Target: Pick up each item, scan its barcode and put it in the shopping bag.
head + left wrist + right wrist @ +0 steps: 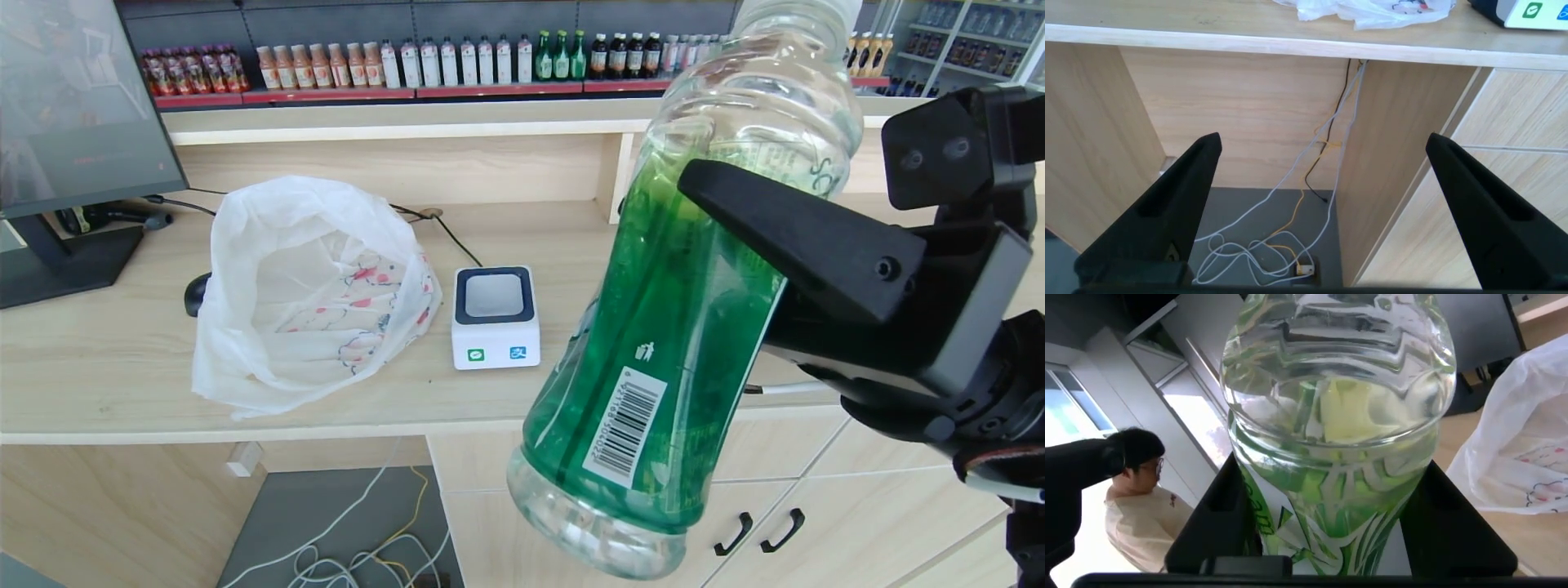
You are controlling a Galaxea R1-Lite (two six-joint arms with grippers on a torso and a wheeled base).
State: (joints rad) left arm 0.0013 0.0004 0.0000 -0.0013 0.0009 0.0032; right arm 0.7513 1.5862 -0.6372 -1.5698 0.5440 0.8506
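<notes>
Bottle (669,327) up in the air, and the right gripper (714,204) had it clamped around the middle. One black finger lay across the green label and the other stood on the far side, as the right wrist view (1331,441) showed. The bottle sat tilted in that grip, with its clear base low and near the head camera and its neck angled up and away. The barcode (624,425) ran down the label near the base, facing outward and toward the camera rather than down at the scanner (495,317). That hold looked deliberate: gripping mid-body left the code uncovered, ready to be shown to the reader. The white scanner sat on the wooden counter (106,367), window up, below the bottle and to the robot's left of it — well apart, so the scan did not look done yet. Just beside the scanner, further to the robot's left, the shopping bag (310,286) slumped open with its mouth toward the robot, placed for an easy drop once the code was read. The left gripper (1323,143) hung low in front of the counter, fingers spread wide and holding nothing, facing loose cables (1290,237) in the recess beneath.
</notes>
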